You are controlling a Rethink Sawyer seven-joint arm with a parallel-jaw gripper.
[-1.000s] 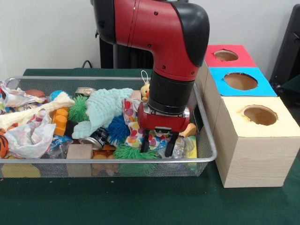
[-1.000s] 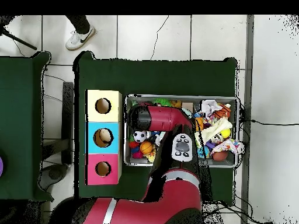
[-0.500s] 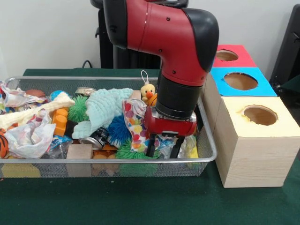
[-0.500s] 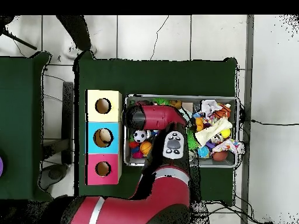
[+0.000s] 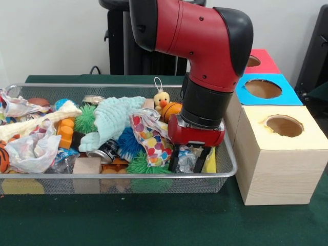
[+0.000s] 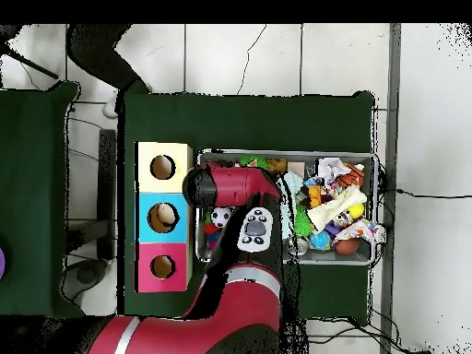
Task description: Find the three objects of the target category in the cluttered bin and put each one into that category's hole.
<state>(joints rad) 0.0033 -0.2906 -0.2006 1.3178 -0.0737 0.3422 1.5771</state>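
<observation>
My gripper (image 5: 189,161) hangs low in the right end of the wire bin (image 5: 228,165), open, its fingers (image 5: 174,159) straddling a crinkled clear wrapper (image 5: 190,155) without closing on it. A polka-dot wrapper (image 5: 151,139) lies just left of it, and a small orange basketball (image 5: 172,109) and a yellow duck plush (image 5: 162,98) sit behind. Right of the bin stand the yellow box (image 5: 302,148), blue box (image 5: 263,88) and red box (image 5: 264,60), each with a round hole. In the overhead view the arm (image 6: 241,189) covers the gripper; a soccer ball (image 6: 220,218) shows beside it.
Further left the bin holds a mint cloth (image 5: 115,115), green spiky ball (image 5: 85,119), blue spiky ball (image 5: 128,142), can (image 5: 105,151), wood block (image 5: 87,165), orange toy (image 5: 65,130) and crumpled wrappers (image 5: 31,148). Something brownish lies in the blue box's hole (image 6: 163,218).
The arm has slid along the bin toward the boxes, uncovering the basketball. The fingers keep the same spread. A person's shoe has left the overhead view.
</observation>
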